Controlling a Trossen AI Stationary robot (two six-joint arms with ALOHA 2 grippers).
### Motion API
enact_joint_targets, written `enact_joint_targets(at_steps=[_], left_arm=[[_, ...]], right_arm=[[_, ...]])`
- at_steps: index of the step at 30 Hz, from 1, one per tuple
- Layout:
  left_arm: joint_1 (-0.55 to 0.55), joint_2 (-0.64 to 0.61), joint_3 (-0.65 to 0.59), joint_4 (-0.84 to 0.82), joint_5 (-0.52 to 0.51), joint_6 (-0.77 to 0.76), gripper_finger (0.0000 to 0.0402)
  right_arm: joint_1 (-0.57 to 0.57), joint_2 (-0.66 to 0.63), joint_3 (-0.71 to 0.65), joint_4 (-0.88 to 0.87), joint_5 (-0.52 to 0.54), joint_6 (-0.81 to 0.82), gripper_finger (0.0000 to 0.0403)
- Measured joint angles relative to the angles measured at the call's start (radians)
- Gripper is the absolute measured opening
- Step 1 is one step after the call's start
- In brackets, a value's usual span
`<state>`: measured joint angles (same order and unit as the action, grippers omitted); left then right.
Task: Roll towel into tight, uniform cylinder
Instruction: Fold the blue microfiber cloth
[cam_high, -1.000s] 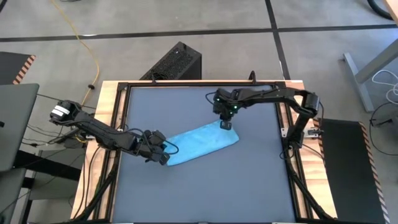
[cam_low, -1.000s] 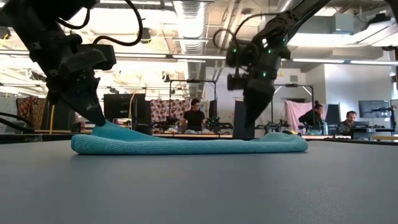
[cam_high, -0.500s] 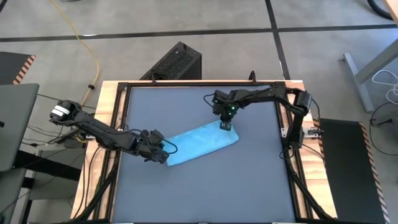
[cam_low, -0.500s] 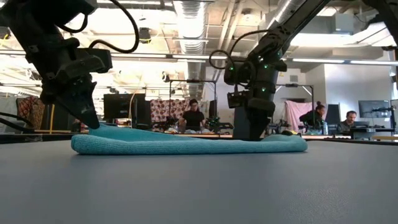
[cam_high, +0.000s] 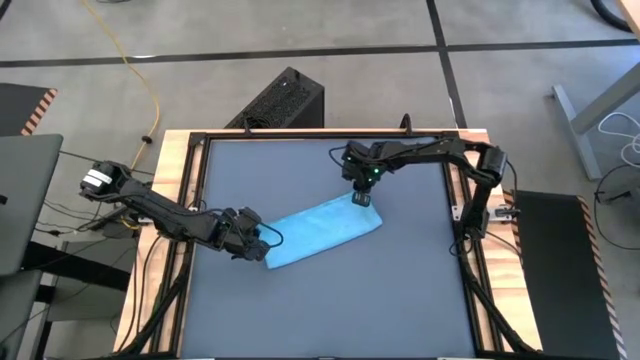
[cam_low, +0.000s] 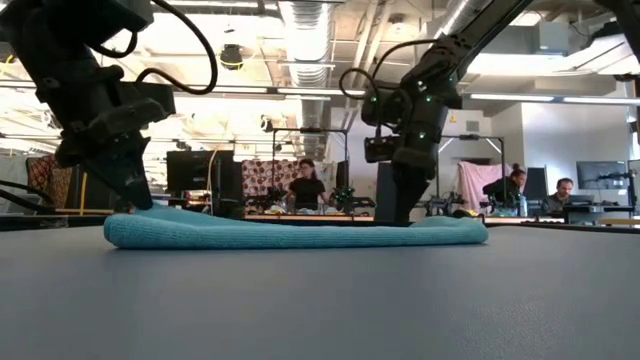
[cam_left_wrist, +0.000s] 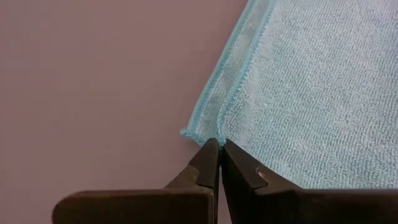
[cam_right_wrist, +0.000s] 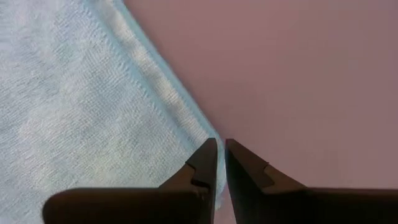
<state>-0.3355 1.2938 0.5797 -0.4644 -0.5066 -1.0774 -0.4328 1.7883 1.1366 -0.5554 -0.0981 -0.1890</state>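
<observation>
The light-blue towel (cam_high: 325, 232) lies folded as a flat long strip on the dark grey table (cam_high: 300, 310), slanting from near left to far right. It also shows in the low view (cam_low: 300, 235). My left gripper (cam_high: 262, 250) is shut at the strip's left end (cam_left_wrist: 219, 142). My right gripper (cam_high: 362, 198) points down at the far edge near the strip's right end (cam_right_wrist: 221, 142), its fingers almost closed. No rolled cylinder shows. My left gripper pinches the corner of the towel's upper layer (cam_left_wrist: 225, 127) between its two fingertips, at the hemmed edge of the left end. The fingers slant down from the table's left. The towel lies flat on the table. The lower layer's hem (cam_left_wrist: 199, 121) sticks out beside it. My right gripper has its fingertips at the towel's hemmed far edge (cam_right_wrist: 205, 132), not yet pinching it, near the strip's right end. The fingers come from above, pointing down (cam_low: 393, 205). The towel lies flat on the table.
Bare tabletop lies all round the towel, widest toward the near edge (cam_high: 330, 320). A black box (cam_high: 285, 100) stands on the floor beyond the far edge. People (cam_low: 305, 190) sit in the room behind the table.
My left gripper has gone down and a little toward the table's left edge. The towel's left end, raised in a peak a second ago, now lies flat, and the whole strip has slid slightly left. My right gripper has stayed at the far edge, shifting slightly with it.
</observation>
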Motion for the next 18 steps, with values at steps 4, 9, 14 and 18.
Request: enact_joint_targets(at_steps=[4, 9, 14, 18], left_arm=[[0.0, 0.0, 0.0, 0.003, -0.022, 0.006, 0.0], [0.0, 0.0, 0.0, 0.003, -0.026, 0.007, 0.0], [0.0, 0.0, 0.0, 0.002, -0.031, 0.007, 0.0], [0.0, 0.0, 0.0, 0.002, -0.032, 0.002, 0.0]], right_arm=[[0.0, -0.001, 0.002, 0.041, 0.037, 0.006, 0.0058], [-0.007, -0.001, 0.001, 0.037, 0.04, 0.005, 0.0058], [-0.002, -0.001, 0.001, 0.04, 0.006, -0.003, 0.0058], [-0.002, -0.001, 0.001, 0.039, -0.034, -0.003, 0.0058]])
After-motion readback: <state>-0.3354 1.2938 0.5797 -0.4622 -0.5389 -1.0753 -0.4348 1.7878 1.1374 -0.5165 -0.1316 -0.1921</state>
